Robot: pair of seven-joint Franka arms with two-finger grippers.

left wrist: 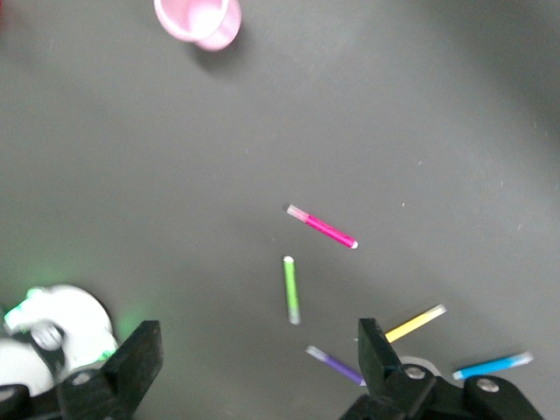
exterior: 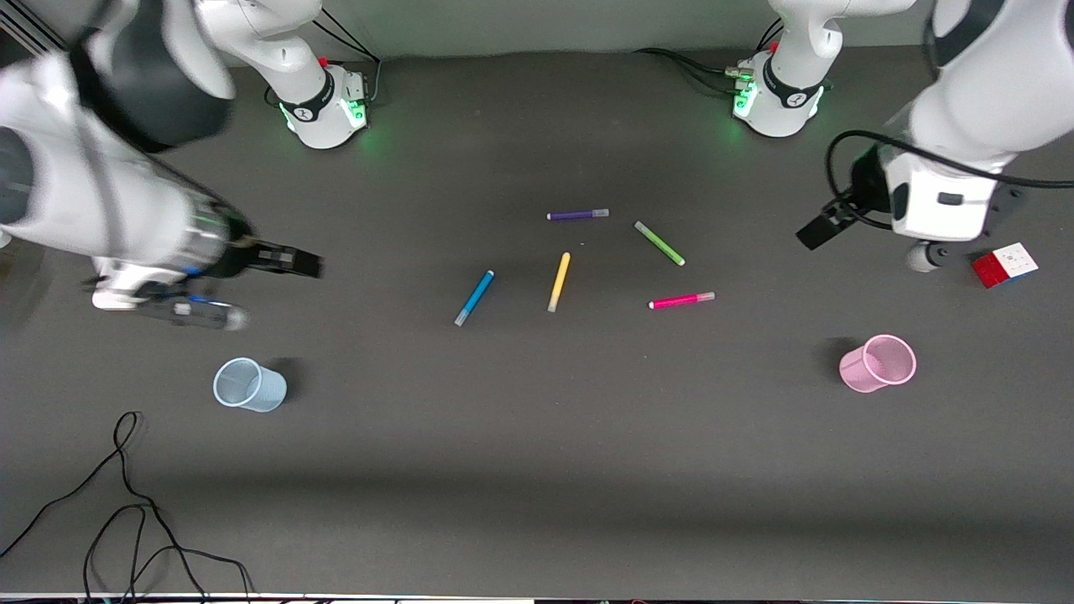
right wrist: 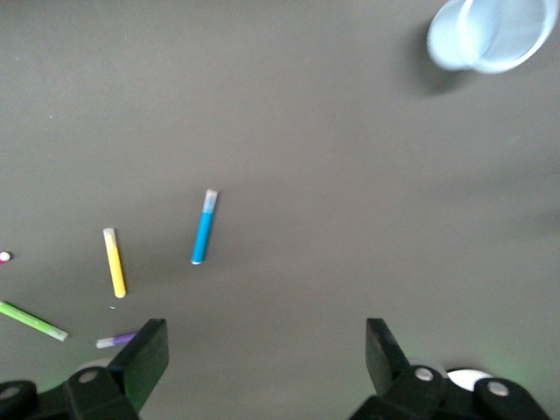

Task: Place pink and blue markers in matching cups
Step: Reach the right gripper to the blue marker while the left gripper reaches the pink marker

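Observation:
The blue marker point(exterior: 474, 298) and the pink marker point(exterior: 680, 300) lie flat mid-table among other pens. The translucent blue cup point(exterior: 249, 385) stands at the right arm's end, the pink mesh cup point(exterior: 878, 363) at the left arm's end, both nearer the front camera than the markers. My right gripper point(exterior: 298, 262) hangs open and empty over bare table by the blue cup. My left gripper point(exterior: 818, 231) hangs open and empty over the table by the pink cup. The right wrist view shows its open gripper point(right wrist: 262, 359), the blue marker point(right wrist: 204, 227) and blue cup point(right wrist: 490, 33). The left wrist view shows its open gripper point(left wrist: 260, 367), the pink marker point(left wrist: 321, 227) and pink cup point(left wrist: 198, 19).
A purple pen point(exterior: 577, 215), a light green pen point(exterior: 659, 243) and a yellow pen point(exterior: 559, 282) lie between the two markers. A colour cube point(exterior: 1005, 264) sits at the left arm's end. Loose black cables point(exterior: 126, 503) lie at the front corner by the right arm's end.

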